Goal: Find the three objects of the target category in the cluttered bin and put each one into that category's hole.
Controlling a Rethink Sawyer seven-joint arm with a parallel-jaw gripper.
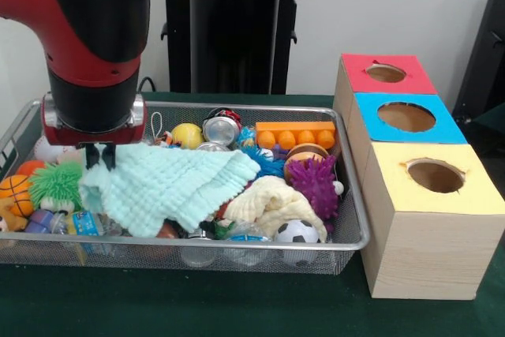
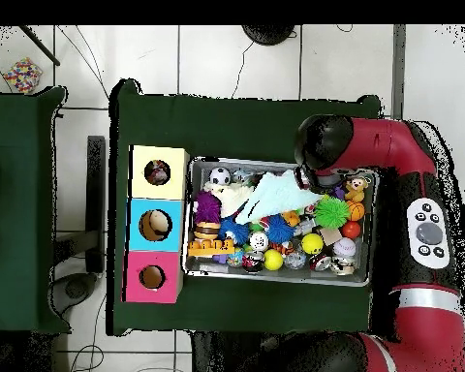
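The wire-mesh bin lies on the green table, full of toys; it also shows in the overhead view. A pale mint-green cloth is spread over the clutter at its left and middle, also seen from overhead. My gripper stands at the cloth's upper left corner, shut on that corner. A cream cloth lies bunched to the right of the mint one. The yellow-topped box stands right of the bin, its round hole facing up. From overhead something small shows inside the hole.
The blue-topped box and the red-topped box stand behind the yellow one. In the bin are a purple spiky ball, a green spiky ball, an orange block, a soccer ball and cans.
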